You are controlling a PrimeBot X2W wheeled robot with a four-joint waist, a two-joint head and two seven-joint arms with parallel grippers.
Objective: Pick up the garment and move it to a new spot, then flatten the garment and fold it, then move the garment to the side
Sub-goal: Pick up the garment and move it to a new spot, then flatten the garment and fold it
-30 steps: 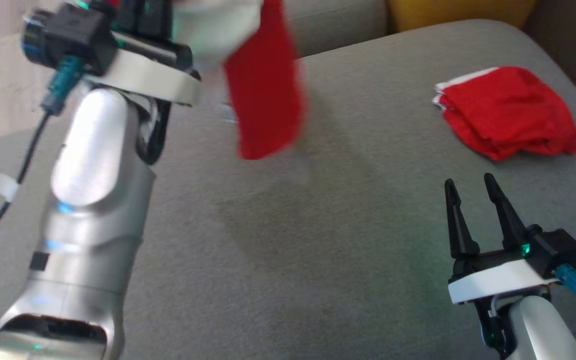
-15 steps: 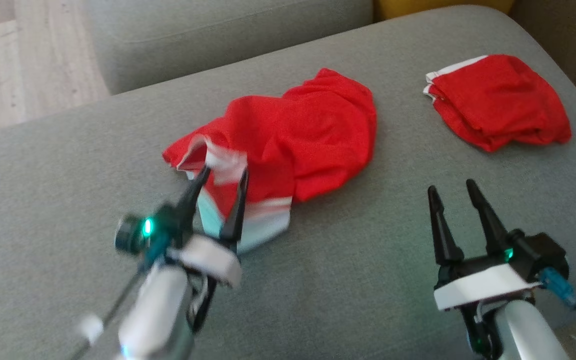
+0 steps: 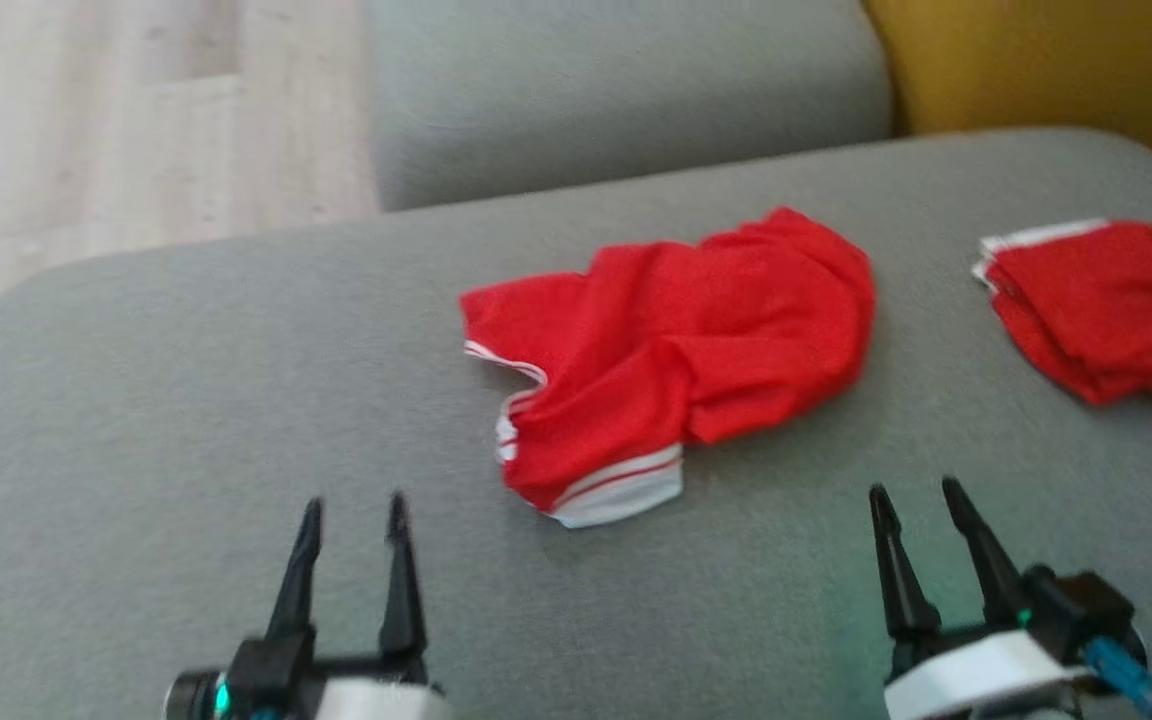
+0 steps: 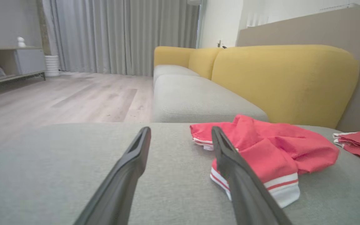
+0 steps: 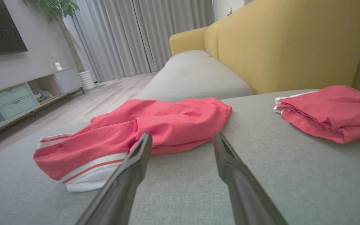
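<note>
1. garment (image 3: 676, 350): red with a white-striped hem, lies crumpled mid grey cushion (image 3: 186, 400).
2. left gripper (image 3: 354, 505): fingers spread, empty, near the hem, not touching.
3. right gripper (image 3: 914, 490): spread, empty, clear of cloth.
4. folded red pile (image 3: 1106, 310): sits apart, far right.

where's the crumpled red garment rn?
Head view: the crumpled red garment lies mid-seat on the grey sofa cushion, left of the folded red garment.
</note>
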